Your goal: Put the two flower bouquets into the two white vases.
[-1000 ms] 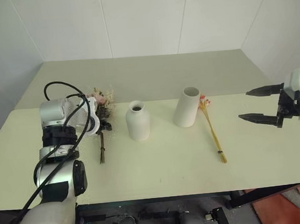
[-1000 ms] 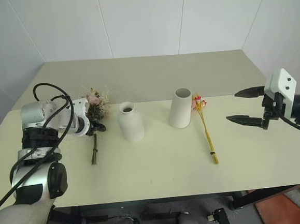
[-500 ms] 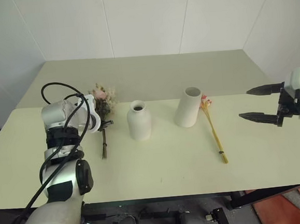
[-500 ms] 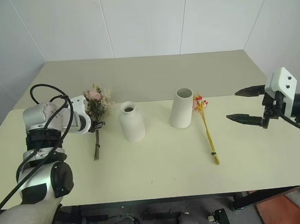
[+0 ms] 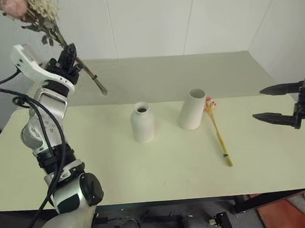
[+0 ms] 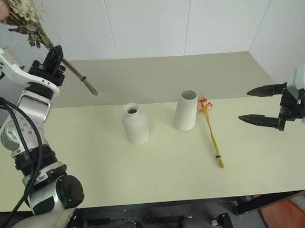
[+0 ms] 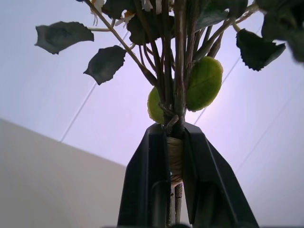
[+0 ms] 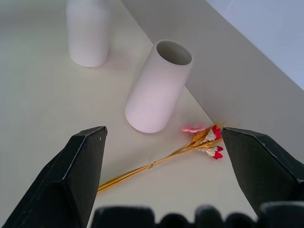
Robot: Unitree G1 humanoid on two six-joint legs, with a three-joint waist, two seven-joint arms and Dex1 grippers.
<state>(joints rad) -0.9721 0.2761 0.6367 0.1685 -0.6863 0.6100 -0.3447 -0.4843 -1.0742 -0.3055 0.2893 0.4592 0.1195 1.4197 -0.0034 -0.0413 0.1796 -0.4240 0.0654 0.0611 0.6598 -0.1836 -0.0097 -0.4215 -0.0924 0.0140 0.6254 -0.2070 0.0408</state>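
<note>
The left hand (image 5: 70, 58) is clamped on the stems of the bushy bouquet (image 5: 31, 12), held high above the worktop (image 5: 161, 161), left of the bottle vase (image 5: 142, 122). The wide-mouthed vase (image 5: 191, 110) stands just right of the bottle vase; the slim bouquet (image 5: 217, 132) lies beside it, perhaps touching. Farther right, the right hand (image 6: 262, 105) hangs wide open, holding nothing.

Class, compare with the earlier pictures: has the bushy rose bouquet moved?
Yes. The bushy bouquet, clamped in the left gripper, has risen off the table and now hangs high up to the left of the bottle-shaped vase.
</note>
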